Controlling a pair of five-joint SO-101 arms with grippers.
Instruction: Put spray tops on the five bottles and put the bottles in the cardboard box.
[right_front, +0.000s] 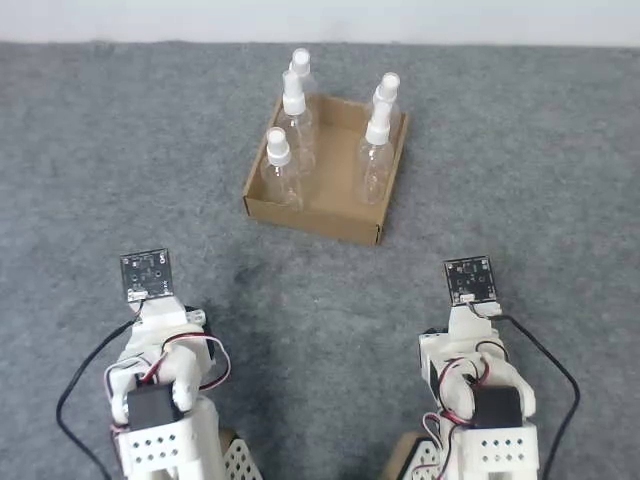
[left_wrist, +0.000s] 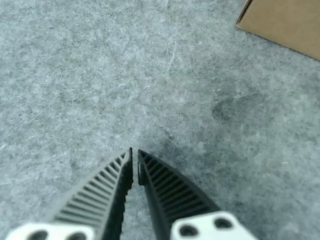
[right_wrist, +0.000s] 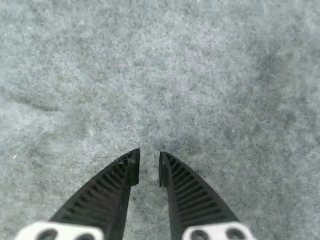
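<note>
Five clear bottles stand in one open cardboard box (right_front: 312, 216), which sits on the grey tabletop (right_front: 120, 150) at the far middle, well apart from both arms. Each bottle wears one white spray top, five tops in all, for example the one on the nearest bottle (right_front: 277, 148). Three bottles line the box's left wall: a near one (right_front: 281, 178), a middle one (right_front: 298, 125) and a far one (right_front: 301, 68) whose base is hidden behind the middle one, so I cannot tell whether it stands just inside the back wall or just beyond it. Two more stand along the right wall, a near one (right_front: 374, 162) and a far one (right_front: 386, 97). All five are upright, long axis vertical, spray tops pointing up; which way the nozzles face is too small to tell. The box is turned a little on the tabletop, with its near right corner swung toward the arms. Two arms sit folded at the near edge, the left arm (right_front: 160, 385) and the right arm (right_front: 480, 395), each with its wrist camera aimed down at the tabletop. The left gripper (left_wrist: 134, 152) has its fingers together at the tips with only a hairline slit between them, and holds nothing; a corner of the box (left_wrist: 285, 22) shows beyond it. The right gripper (right_wrist: 149, 156) has its fingers a little apart, a narrow gap between the tips, over bare tabletop and holding nothing.
</note>
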